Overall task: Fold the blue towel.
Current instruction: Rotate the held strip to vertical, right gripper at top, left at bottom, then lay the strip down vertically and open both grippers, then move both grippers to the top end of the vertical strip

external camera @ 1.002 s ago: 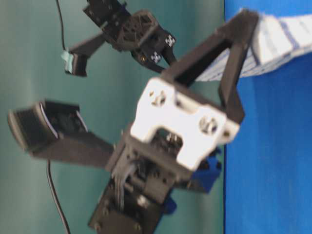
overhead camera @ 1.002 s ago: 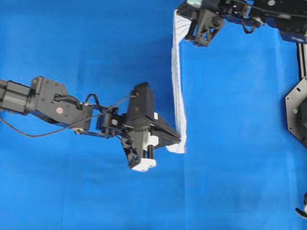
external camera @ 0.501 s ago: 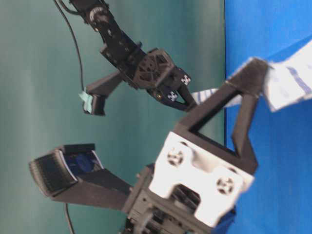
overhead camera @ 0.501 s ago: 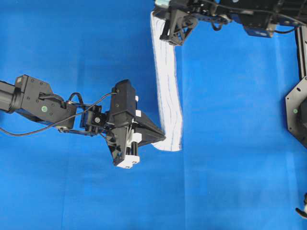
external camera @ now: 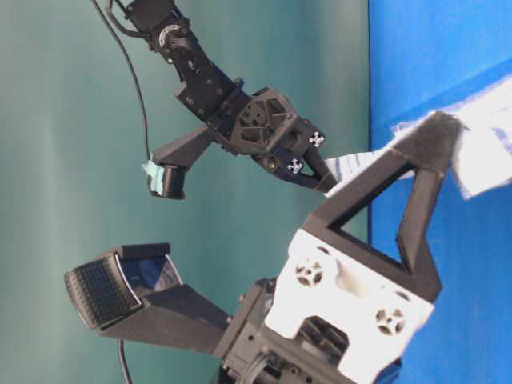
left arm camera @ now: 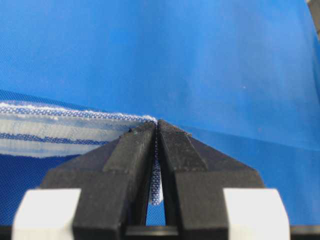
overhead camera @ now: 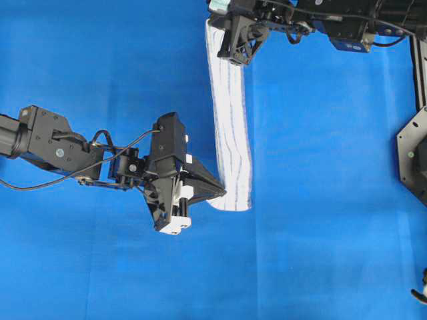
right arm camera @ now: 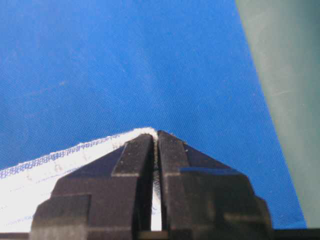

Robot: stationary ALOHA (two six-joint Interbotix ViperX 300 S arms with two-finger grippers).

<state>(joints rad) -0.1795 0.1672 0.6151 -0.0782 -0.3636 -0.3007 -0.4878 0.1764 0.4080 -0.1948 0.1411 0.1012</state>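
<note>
The blue towel (overhead camera: 230,133), white with thin blue stripes, stretches as a long narrow band across the blue table covering (overhead camera: 100,60). My left gripper (overhead camera: 223,195) is shut on its near corner; in the left wrist view cloth (left arm camera: 60,132) runs left from the left gripper's tip (left arm camera: 157,125), with a sliver pinched between the jaws. My right gripper (overhead camera: 233,60) is shut on the far corner; the right wrist view shows the hem (right arm camera: 45,175) leaving the right gripper's closed tips (right arm camera: 156,134). At table level the towel (external camera: 488,152) hangs between the left gripper (external camera: 448,120) and the right gripper (external camera: 332,186).
The blue covering ends at a green surface (right arm camera: 285,75) beyond the right gripper. Black arm-mount hardware (overhead camera: 413,160) stands at the right edge of the overhead view. The left arm (overhead camera: 53,140) lies low across the left half of the table.
Both grippers have carried the towel to the left. The band, first seen almost edge-on, now shows a wider striped face.
</note>
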